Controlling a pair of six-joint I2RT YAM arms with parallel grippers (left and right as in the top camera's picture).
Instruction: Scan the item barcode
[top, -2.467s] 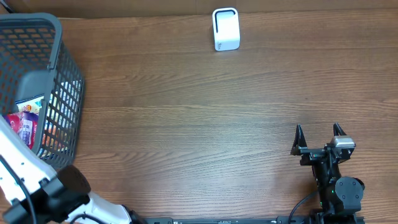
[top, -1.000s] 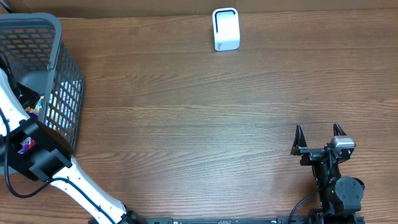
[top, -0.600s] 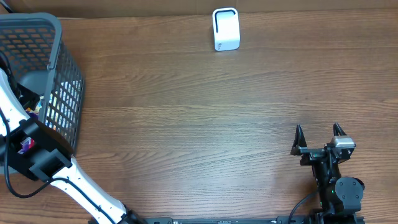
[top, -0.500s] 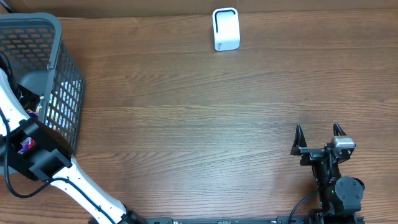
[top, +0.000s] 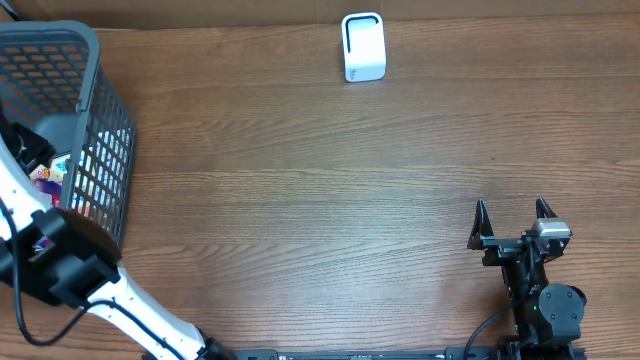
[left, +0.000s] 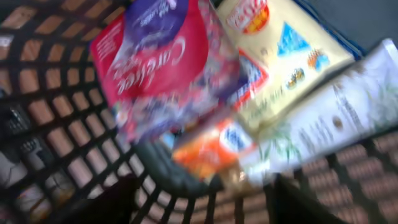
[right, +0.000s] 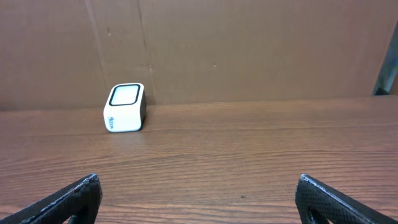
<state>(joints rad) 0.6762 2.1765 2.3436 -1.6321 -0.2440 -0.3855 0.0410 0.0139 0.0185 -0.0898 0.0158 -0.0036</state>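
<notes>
My left arm (top: 60, 260) draws back in the basket (top: 95, 50), jaws' hold on the packets (left: 161, 68) unreadable; right gripper (top: 511, 207) waits spread, scanner (top: 363, 46) unused.

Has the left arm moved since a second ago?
Yes. The left arm has pulled back slightly toward the near edge of the table, judged against the basket.

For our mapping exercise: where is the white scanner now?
Overhead view: the white scanner stands at the far edge of the table, near the middle, well right of the grey basket.
</notes>
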